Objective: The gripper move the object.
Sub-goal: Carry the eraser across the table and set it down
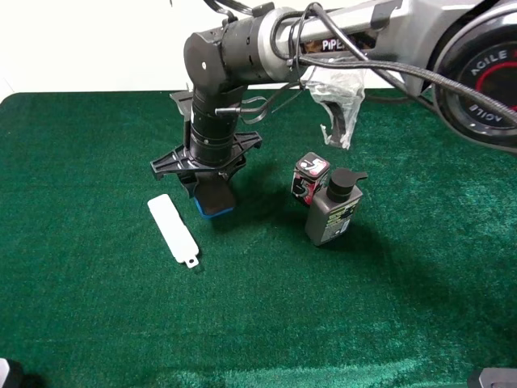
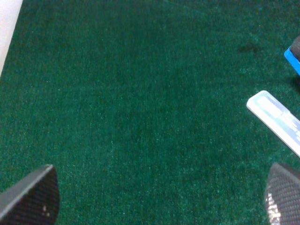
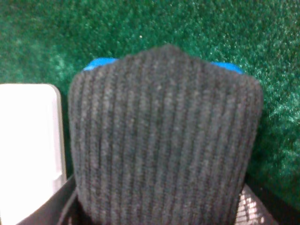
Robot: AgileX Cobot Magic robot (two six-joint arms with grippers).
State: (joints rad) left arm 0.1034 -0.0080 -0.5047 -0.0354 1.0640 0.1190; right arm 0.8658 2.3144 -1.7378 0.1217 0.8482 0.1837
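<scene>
Well, oblong object point(image 3: 164, 140), ribbed grey felt.

Reaches in from the right with wrist pointed straight down, right gripper point(image 1: 210, 187) clamped on the object point(image 1: 216, 202), left gripper point(image 2: 159, 199) spread wide apart.

My forearm point(image 1: 349, 39) reads "PiPE", then gets cut off. My far-right round housing point(image 1: 491, 58) reads "AGILE". The small box point(image 1: 309, 176) shows "5".
</scene>
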